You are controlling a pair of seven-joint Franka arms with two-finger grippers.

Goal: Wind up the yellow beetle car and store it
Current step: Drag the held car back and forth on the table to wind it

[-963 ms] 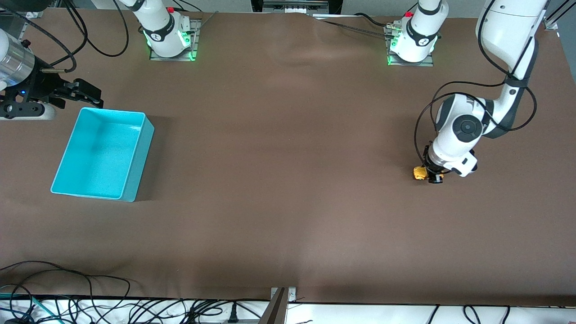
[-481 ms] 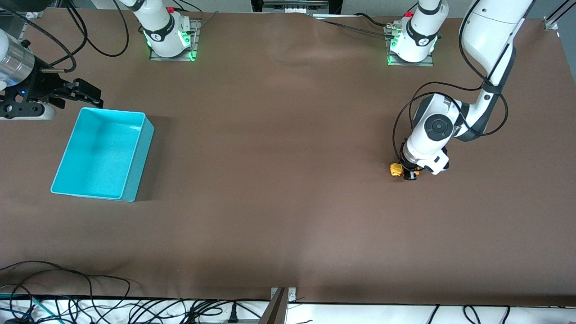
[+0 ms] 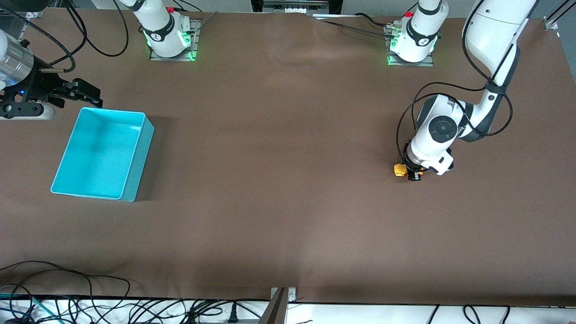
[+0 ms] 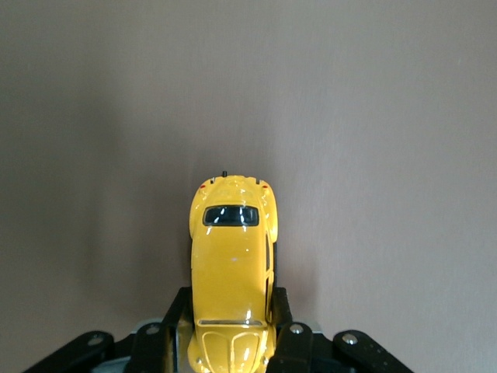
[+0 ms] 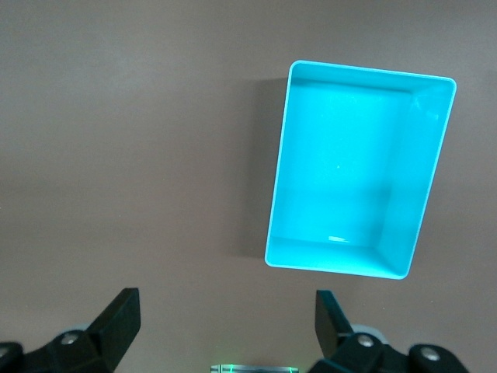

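Observation:
The yellow beetle car (image 3: pixel 398 169) is at the left arm's end of the table, down at the brown cloth. My left gripper (image 3: pixel 411 173) is shut on it, fingers on its two sides. In the left wrist view the car (image 4: pixel 231 256) sticks out lengthways from between my left gripper's (image 4: pixel 231 334) black fingers (image 4: pixel 283 326). The empty turquoise bin (image 3: pixel 101 153) stands at the right arm's end. My right gripper (image 3: pixel 87 94) is open and empty, waiting up beside the bin's far end. In the right wrist view, the gripper (image 5: pixel 227 326) sees the bin (image 5: pixel 353 179) from above.
The two arm bases (image 3: pixel 168 38) (image 3: pixel 411 42) stand at the table's far edge. Loose black cables (image 3: pixel 90 301) lie along the near edge, with a metal bracket (image 3: pixel 283 297) at its middle. Brown cloth lies between the car and the bin.
My left gripper slid the car toward the right arm's end of the table, then a little way back. The right arm and the bin have not moved.

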